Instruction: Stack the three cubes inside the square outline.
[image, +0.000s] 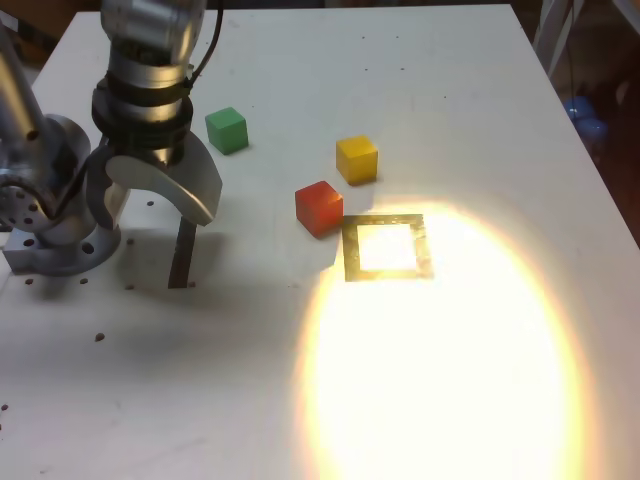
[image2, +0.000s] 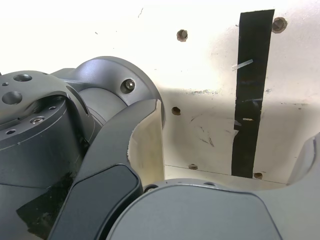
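cubes first: none of the three is stacked yet, and none sits in the square outline (image: 387, 247), so i judge the task is at its very start, with the first pick not yet made.

largest to smallest: the desk (image: 450, 80) carries everything, white and washed out by a bright glare over its near-right part in the exterior view. my arm's base (image: 50, 225) stands by the desk's left edge in that view. my claw (image: 160, 190) hangs there too, pointing down over the black tape strip (image: 183, 255), jaws spread wide and holding nothing; the wrist view shows only that strip and some screw holes (image2: 182, 35) between them. the square outline lies near the middle of the desk, half in the glare. the red cube (image: 319, 207) sits just beside its corner, outside the border. the yellow cube (image: 357, 159) is near, a little farther toward the far edge. the green cube (image: 227, 130) is well apart from both, closest to my claw.

next i would need to swing across toward a cube, probably red, and come down with the jaws astride it. nothing blocks the path, though the glare may hide the outline's border.
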